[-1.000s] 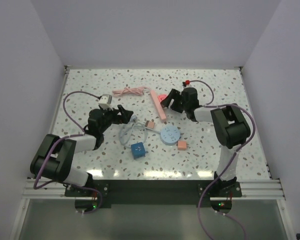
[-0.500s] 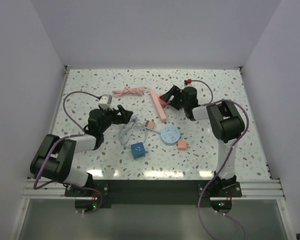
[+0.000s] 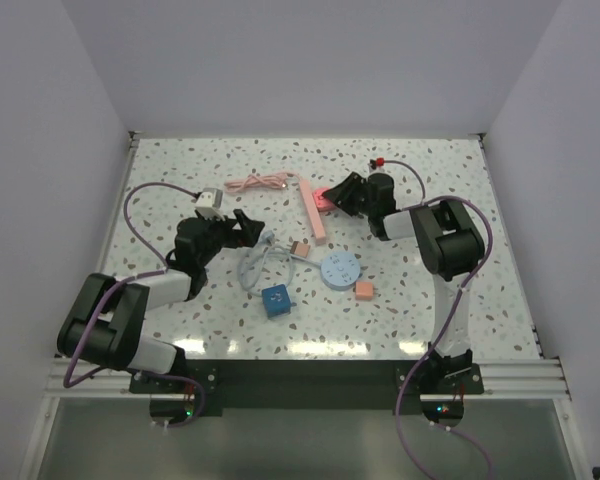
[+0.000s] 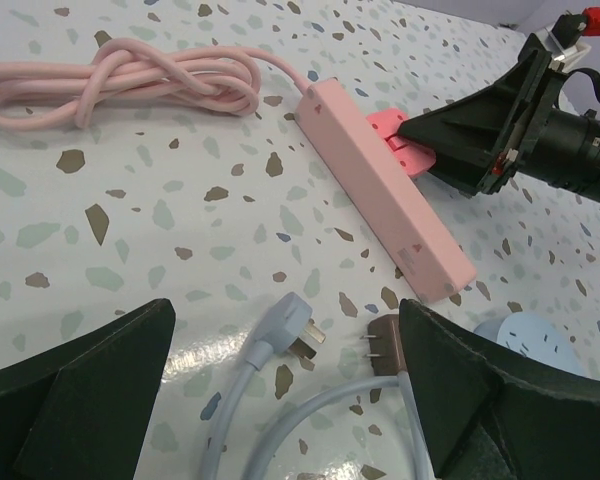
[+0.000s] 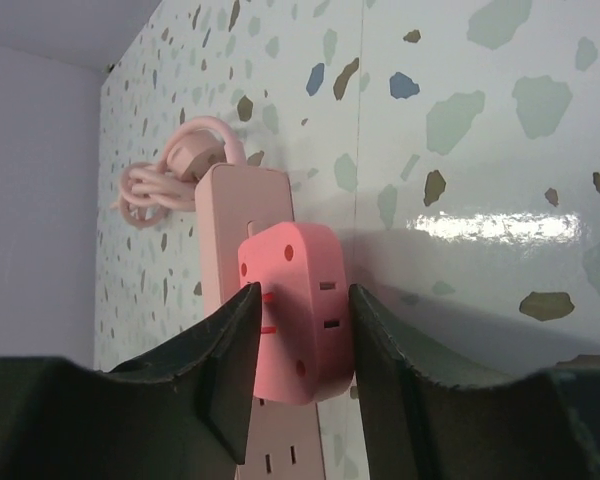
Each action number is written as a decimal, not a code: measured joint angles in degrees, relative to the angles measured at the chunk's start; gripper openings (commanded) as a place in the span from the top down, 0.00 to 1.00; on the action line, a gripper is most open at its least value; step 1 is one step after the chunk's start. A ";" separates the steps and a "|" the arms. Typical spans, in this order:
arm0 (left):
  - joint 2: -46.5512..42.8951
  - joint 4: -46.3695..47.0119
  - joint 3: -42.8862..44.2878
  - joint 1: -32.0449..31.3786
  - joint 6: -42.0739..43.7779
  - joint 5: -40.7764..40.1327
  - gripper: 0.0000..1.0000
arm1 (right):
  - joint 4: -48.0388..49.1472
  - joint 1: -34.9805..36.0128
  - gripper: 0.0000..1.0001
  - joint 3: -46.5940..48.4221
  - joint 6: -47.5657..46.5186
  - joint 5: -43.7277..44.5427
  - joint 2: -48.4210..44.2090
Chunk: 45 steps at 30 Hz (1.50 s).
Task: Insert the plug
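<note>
Narrowed right pincer [image 5: 300, 305] onto pink plug [image 5: 292, 285] since a second ago, gripping its sides, upper centre of top view, against power strip [image 4: 380, 190] on surface [image 4: 130, 200]. Left pincer [image 4: 285, 340] spread wide, empty. Could tilt plug if gripped off-centre, missing sockets.

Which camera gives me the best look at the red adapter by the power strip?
Right wrist: the red adapter is near the centre of the frame with its socket face visible, pinched between the fingers of the right gripper, by the pink power strip. Left wrist shows only a corner past that gripper. Top external shows a small speck.
</note>
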 measured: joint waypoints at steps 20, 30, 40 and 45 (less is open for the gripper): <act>-0.68 -0.42 0.00 0.00 0.00 -0.11 0.00 | 5.53 0.76 0.78 -0.20 -1.51 -3.10 0.04; -1.73 -0.35 -0.33 0.00 0.00 -0.09 0.00 | 3.41 5.79 0.79 0.76 -5.35 -2.56 -1.73; -1.73 -0.24 -0.55 0.00 -0.02 -0.04 0.00 | -4.48 10.93 0.80 3.41 -11.96 1.57 -5.07; -1.73 0.09 -0.79 0.00 0.00 -0.04 0.00 | -9.55 13.07 0.80 4.33 -16.83 5.40 -7.72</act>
